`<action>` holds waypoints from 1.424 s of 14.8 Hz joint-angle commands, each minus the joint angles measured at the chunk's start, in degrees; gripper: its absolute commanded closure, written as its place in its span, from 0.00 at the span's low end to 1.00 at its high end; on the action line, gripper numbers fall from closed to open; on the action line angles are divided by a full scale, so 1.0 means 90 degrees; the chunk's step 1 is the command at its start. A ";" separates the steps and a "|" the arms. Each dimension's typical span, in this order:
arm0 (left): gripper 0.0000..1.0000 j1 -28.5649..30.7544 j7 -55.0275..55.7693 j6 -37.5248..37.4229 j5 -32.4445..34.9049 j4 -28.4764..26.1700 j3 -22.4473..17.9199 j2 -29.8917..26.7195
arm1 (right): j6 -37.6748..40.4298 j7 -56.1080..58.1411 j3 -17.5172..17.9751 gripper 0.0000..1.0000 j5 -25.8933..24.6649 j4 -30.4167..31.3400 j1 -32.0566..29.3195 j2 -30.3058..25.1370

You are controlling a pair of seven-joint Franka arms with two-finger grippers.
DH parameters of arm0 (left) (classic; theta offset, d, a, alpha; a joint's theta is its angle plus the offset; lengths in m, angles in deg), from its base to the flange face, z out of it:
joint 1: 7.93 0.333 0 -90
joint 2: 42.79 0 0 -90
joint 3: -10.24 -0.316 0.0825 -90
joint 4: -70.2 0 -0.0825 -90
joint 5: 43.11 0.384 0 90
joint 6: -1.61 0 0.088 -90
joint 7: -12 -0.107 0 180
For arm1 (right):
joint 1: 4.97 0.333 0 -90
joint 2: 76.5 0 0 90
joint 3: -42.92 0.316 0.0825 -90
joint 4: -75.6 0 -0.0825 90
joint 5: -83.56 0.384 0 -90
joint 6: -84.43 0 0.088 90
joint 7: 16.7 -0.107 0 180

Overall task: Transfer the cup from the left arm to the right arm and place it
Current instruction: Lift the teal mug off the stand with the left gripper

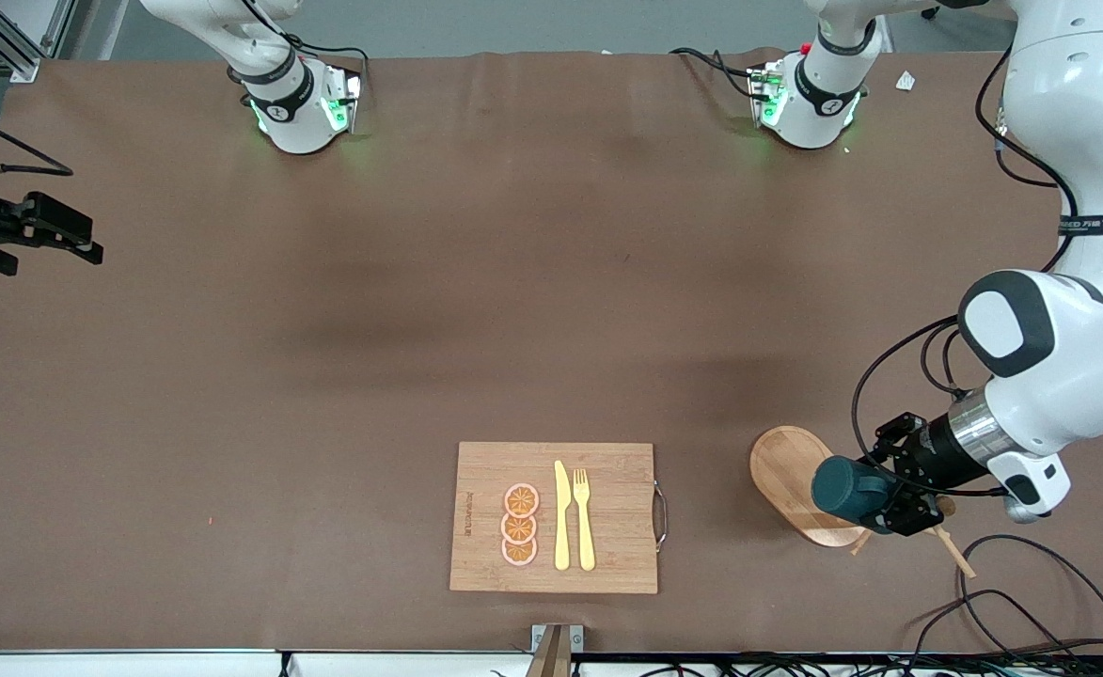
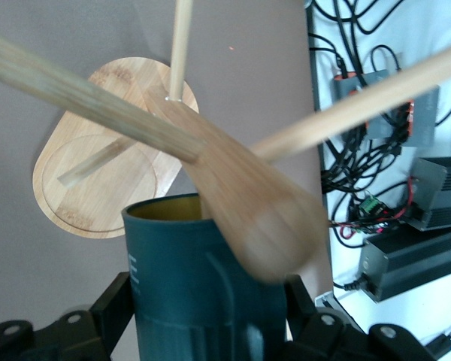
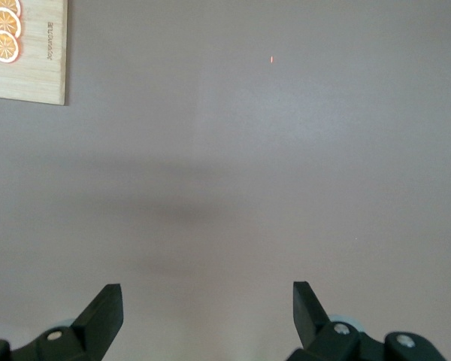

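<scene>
**Cup in left gripper, handover not started**

The left gripper (image 1: 894,503) is clamped on the cup (image 1: 847,491), held tilted on its side over the oval wooden base of a mug tree at the left arm's end of the table. In the left wrist view, the tree's wooden post and pegs are by the cup's mouth.

The right gripper (image 1: 62,240) waits over bare table at the right arm's end, fingers (image 3: 105,308) spread wide, nothing held.

Handling, as a judgement: the cup looks rigid, probably glazed and slick, and breakable if dropped. The right gripper should take the exposed cylinder wall near the rim, clear of the left fingers and handle.

Cutting board (image 1: 554,517) with knife, fork and orange slices is uninvolved.
</scene>
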 commanded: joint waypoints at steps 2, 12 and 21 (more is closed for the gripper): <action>0.28 -0.0034 -0.0016 -0.0624 0.0004 -0.0067 0.0016 -0.0573 | 0.0017 0.0017 0.0032 0.00 0.0098 -0.0052 -0.0094 -0.0022; 0.28 -0.1127 0.0198 -0.1777 0.1320 -0.0067 0.0182 -0.1248 | 0.0017 0.0017 0.0051 0.00 0.0108 -0.0052 -0.0016 -0.0022; 0.28 -0.3333 0.0784 -0.1915 0.4083 -0.0067 0.0182 -0.0956 | -0.0003 0.0037 0.0051 0.00 0.0137 -0.0043 -0.0103 0.0027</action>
